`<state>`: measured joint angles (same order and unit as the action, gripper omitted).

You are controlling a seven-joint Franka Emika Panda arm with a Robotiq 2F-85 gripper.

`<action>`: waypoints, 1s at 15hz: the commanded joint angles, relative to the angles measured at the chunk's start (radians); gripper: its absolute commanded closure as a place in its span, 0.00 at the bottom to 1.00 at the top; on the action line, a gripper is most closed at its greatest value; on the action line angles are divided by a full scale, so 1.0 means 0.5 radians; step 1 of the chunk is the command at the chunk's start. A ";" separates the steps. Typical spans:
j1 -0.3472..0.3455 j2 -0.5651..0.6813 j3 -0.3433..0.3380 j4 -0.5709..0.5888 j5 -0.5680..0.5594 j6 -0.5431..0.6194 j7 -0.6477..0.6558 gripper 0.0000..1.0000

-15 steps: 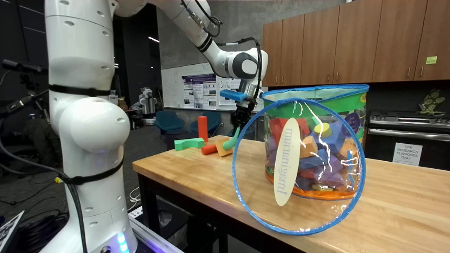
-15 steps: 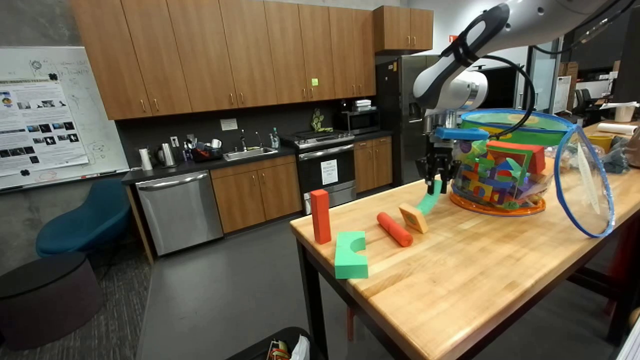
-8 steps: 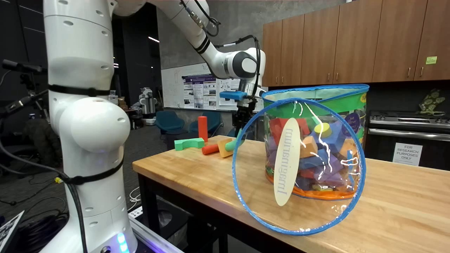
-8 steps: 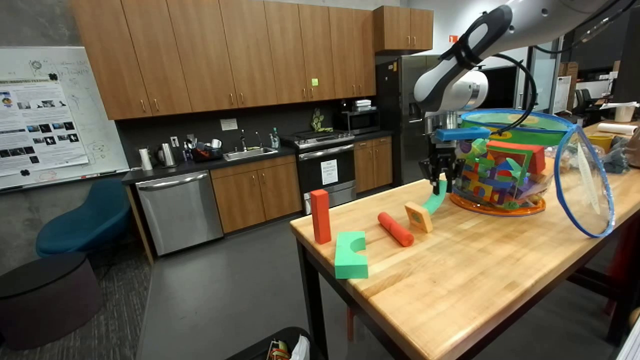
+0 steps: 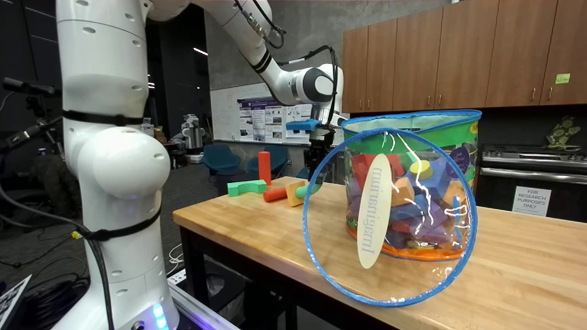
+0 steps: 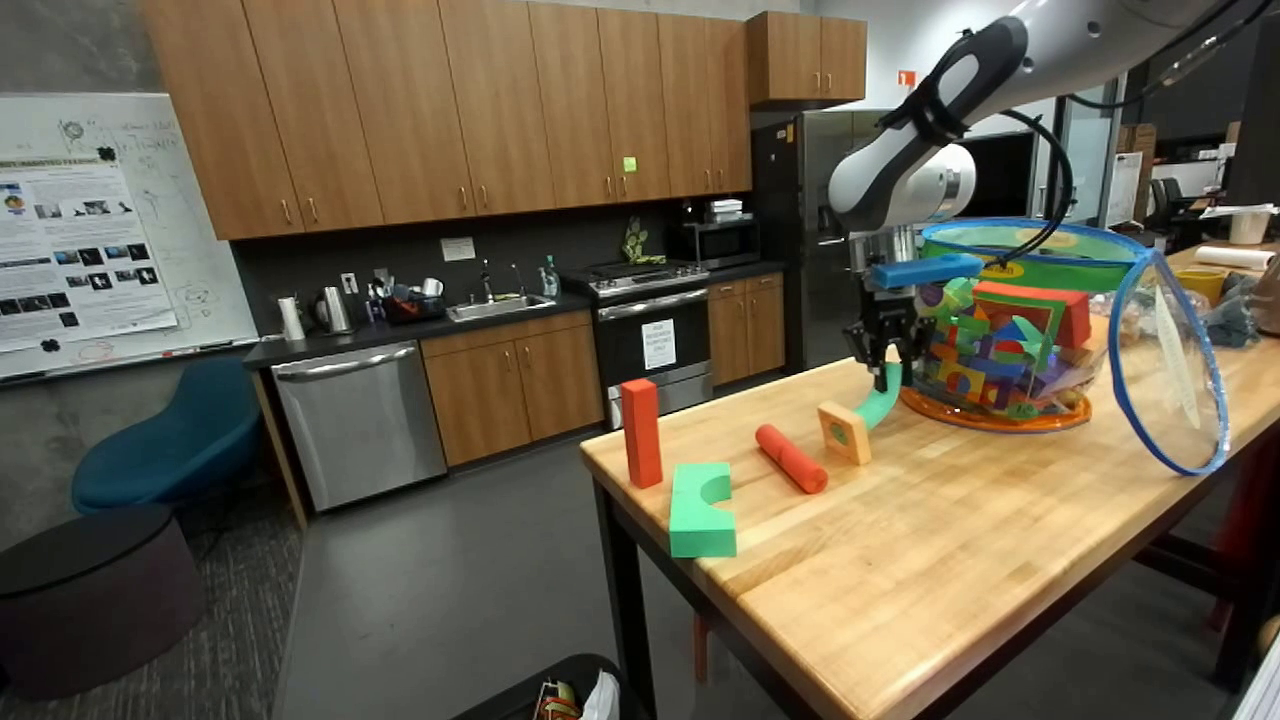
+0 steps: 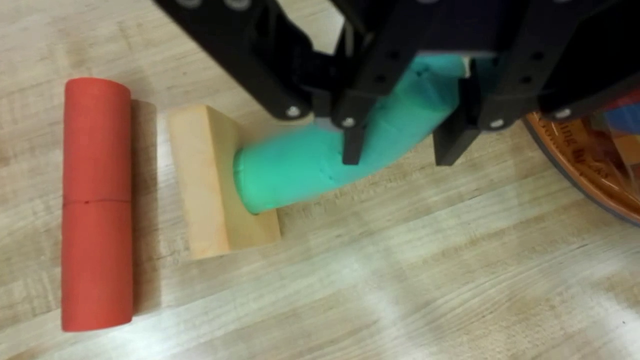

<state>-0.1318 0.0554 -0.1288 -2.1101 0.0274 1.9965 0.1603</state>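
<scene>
Currently my end effector is clenched on the upper part of a green curved cylinder block, just beside the clear-walled block tub on the counter. The curve's lower end, away from the tub, meets a square orange block tipped on edge; I can't quite tell whether it is plugged into that block's hole or only pressed to its face. If that joint is loose, a quick turn could shed the square or swing it against the red cylinder block, which lies near it, farther from the tub. I'd also fear the soft-looking curve squashing and slipping under an off-centre pull, and with the tub so close, a stray move that way could bump its wall.

The tub stands open-topped, packed with red, blue, purple, green and orange blocks plus a yellow disc, seen through its clear wall and lid; that blue-rimmed lid stands open beside it. Well apart from the tub, below the counter, a black bin holds a white bag and coloured packaging.
</scene>
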 commanded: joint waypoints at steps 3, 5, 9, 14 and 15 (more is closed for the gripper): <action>-0.002 -0.055 -0.021 -0.115 -0.211 0.026 0.166 0.85; -0.005 -0.068 -0.023 -0.128 -0.258 0.017 0.209 0.85; -0.009 -0.093 -0.024 -0.156 -0.351 0.003 0.288 0.85; -0.003 -0.169 -0.007 -0.190 -0.254 0.032 0.171 0.85; 0.002 -0.200 0.000 -0.194 -0.160 0.058 0.064 0.85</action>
<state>-0.1317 0.0042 -0.1291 -2.1605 -0.1085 1.9977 0.2798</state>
